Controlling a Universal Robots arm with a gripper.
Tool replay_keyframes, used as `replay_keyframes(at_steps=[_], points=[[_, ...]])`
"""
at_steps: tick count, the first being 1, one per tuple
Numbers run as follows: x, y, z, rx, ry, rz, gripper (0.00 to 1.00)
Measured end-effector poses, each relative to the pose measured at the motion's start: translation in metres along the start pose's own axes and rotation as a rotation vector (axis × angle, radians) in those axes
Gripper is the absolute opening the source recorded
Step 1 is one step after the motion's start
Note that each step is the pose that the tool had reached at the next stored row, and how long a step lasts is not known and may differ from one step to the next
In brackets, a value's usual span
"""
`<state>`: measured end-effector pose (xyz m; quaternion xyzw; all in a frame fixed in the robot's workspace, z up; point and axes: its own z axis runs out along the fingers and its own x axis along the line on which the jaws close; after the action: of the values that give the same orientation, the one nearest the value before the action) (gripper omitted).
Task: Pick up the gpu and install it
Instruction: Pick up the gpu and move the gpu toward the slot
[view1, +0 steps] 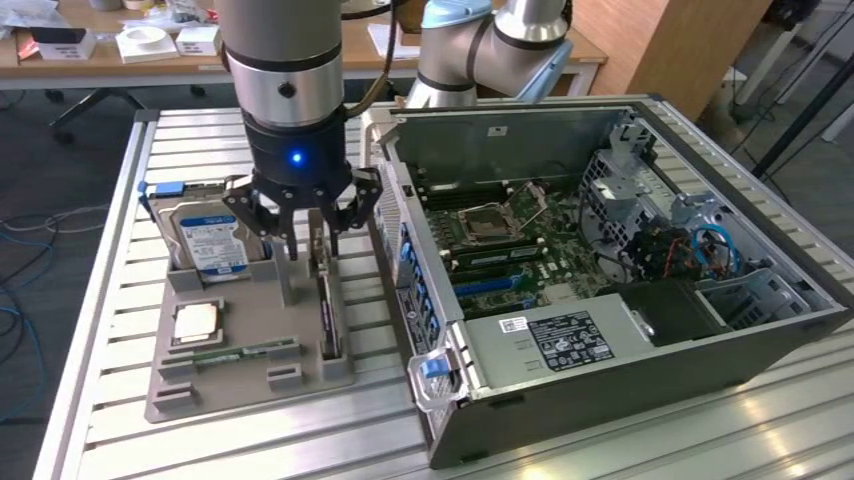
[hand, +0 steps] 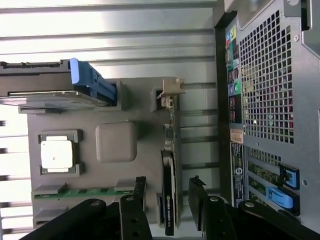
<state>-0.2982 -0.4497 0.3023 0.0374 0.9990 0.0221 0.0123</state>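
The pincer (view1: 314, 230) hung part open and empty directly over the gpu (view1: 327, 312), with its fingers (hand: 140, 186) on either side of the card's top edge and, as far as could be judged, not touching it. The gpu stood on edge in a slot of the grey holder tray (view1: 227, 390), probably to offer its thin sides for gripping, beside the open computer case (view1: 601, 300). The slatted metal tabletop (view1: 107, 330) stood in a workshop with desks behind.

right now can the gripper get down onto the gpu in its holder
Probably yes: the open gripper hangs right above the gpu, its top edge bare between the fingers; the hard drive stands apart.
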Motion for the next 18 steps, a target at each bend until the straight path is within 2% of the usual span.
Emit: replay_keyframes(at_steps=[7,12,18], points=[[0.0,-0.0007,0.0112,0.0,0.0002,0.0,0.47],[0.0,-0.0016,0.0117,-0.0001,0.0004,0.0,0.47],[-0.001,-0.0105,0.0113,0.0001,0.0013,0.0,0.47]])
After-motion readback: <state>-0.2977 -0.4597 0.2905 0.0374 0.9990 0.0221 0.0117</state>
